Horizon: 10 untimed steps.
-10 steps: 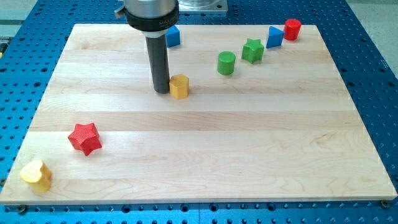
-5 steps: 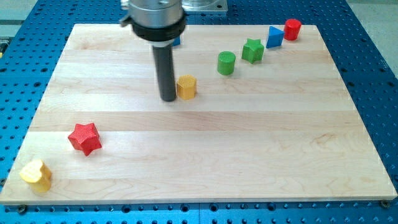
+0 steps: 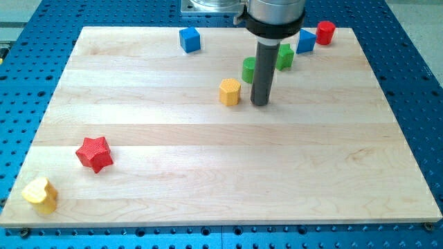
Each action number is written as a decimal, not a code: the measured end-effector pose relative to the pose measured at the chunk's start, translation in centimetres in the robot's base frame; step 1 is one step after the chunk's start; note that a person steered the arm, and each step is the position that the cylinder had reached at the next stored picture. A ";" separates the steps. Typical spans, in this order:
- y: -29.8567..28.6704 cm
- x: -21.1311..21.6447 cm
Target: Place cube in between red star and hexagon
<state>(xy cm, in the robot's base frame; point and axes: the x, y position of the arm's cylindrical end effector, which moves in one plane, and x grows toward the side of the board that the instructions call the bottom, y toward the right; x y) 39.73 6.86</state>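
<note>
The blue cube (image 3: 190, 39) sits near the view's top, left of centre. The yellow hexagon (image 3: 230, 91) stands near the middle of the board. The red star (image 3: 93, 153) lies at the lower left. My tip (image 3: 260, 103) rests on the board just right of the yellow hexagon, a small gap apart, and far from the blue cube. The rod partly hides the green cylinder (image 3: 248, 69) and the green star (image 3: 285, 57) behind it.
A blue triangular block (image 3: 305, 41) and a red cylinder (image 3: 325, 32) stand at the top right. A yellow heart-shaped block (image 3: 40, 194) sits at the bottom left corner. The wooden board (image 3: 221, 173) lies on a blue perforated table.
My tip has moved from the hexagon's left side over to its right side. The yellow hexagon has shifted to the right. The blue cube is now uncovered.
</note>
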 end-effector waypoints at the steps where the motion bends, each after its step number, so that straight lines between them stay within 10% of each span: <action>1: -2.7 -0.1; 3: -5.5 2.1; 5: -20.3 4.0; 8: -6.4 -11.9; 10: -9.2 -18.6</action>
<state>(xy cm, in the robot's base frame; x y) 21.14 -2.35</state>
